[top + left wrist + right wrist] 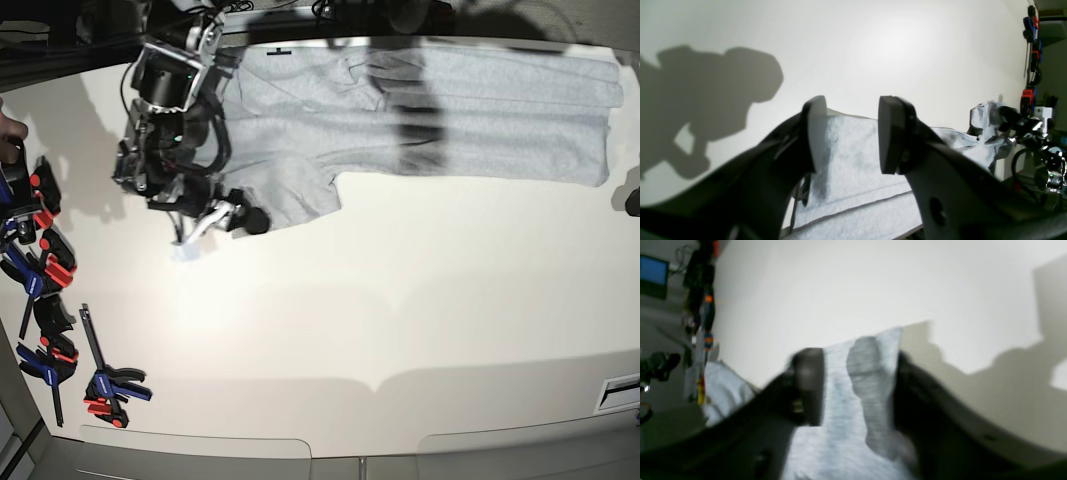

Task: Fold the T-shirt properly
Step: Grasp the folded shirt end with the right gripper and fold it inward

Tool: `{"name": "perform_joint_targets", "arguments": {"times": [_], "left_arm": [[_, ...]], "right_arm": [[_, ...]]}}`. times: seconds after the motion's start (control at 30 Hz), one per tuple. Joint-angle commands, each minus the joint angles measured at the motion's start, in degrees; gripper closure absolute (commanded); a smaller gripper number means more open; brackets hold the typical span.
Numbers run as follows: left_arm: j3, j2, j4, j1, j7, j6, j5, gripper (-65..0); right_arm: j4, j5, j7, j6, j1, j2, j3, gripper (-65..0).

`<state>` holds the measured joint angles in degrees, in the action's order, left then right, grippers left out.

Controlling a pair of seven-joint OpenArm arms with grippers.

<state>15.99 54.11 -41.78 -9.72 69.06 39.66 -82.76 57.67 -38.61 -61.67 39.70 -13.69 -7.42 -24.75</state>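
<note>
1. The big light heather-grey cotton T-shirt (470,110) lies stretched along the far edge of the plain white matte table (400,320), mostly flat, with 1 sleeve sticking out toward the middle near the robot's right arm.
2. The right gripper (857,386) has its black fingers spread with a bunched bit of grey fabric sitting between them. That view is blurry, so whether it's actually pinching the cloth can't be told.
3. The left gripper (851,133) is clearly released: 2 flat black pads apart, the shirt's stitched hem edge visible through the gap, nothing held.
4. Handling guess: light, floppy, soft knit, a bit grippy rather than slick. It'll sag and wrinkle if lifted by 1 point, so grabbing hem corners or the shoulder seam looks safest.
5. A pile of blue and orange-red plastic bar clamps (45,270) sits off to the side, well apart from the shirt.
</note>
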Motion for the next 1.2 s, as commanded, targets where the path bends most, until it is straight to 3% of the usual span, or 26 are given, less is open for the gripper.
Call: {"name": "perform_joint_targets", "arguments": {"times": [0.0,0.03,0.23,0.27,0.57,0.87,0.97,1.0,1.07,1.17], "left_arm": [[0.6,2.1,-0.7,-0.9,-0.5,0.3,-1.3,-23.5],[0.6,2.1,-0.7,-0.9,-0.5,0.3,-1.3,-23.5],[0.6,2.1,-0.7,-0.9,-0.5,0.3,-1.3,-23.5],[0.6,2.1,-0.7,-0.9,-0.5,0.3,-1.3,-23.5],[0.6,2.1,-0.7,-0.9,-0.5,0.3,-1.3,-23.5],[0.6,2.1,-0.7,-0.9,-0.5,0.3,-1.3,-23.5],[0.6,2.1,-0.7,-0.9,-0.5,0.3,-1.3,-23.5],[0.6,2.1,-0.7,-0.9,-0.5,0.3,-1.3,-23.5],[0.6,2.1,-0.7,-0.9,-0.9,0.3,-1.3,-23.5],[0.6,2.1,-0.7,-0.9,-2.3,0.3,-1.3,-23.5]], "right_arm": [[0.5,-0.6,-1.7,0.3,-1.6,0.0,0.1,-6.3],[0.5,-1.4,-3.2,0.3,-2.0,0.3,0.0,0.0],[7.0,-23.3,-18.3,0.3,-1.4,2.0,0.0,0.0],[9.5,-24.9,-18.3,0.3,-0.6,3.0,0.0,0.0],[31.9,-27.7,-18.3,0.3,16.0,14.4,0.4,0.0],[34.6,-28.0,-18.3,0.3,28.0,15.4,7.5,0.0],[34.6,-27.6,-18.3,0.3,29.1,15.4,10.0,-21.3],[34.6,-27.6,-18.3,0.3,29.1,15.4,10.7,-24.9],[34.6,-28.7,-18.3,0.3,29.1,15.4,12.1,-25.5],[35.0,-35.5,-18.3,0.3,29.0,15.4,12.9,-25.4]]}}
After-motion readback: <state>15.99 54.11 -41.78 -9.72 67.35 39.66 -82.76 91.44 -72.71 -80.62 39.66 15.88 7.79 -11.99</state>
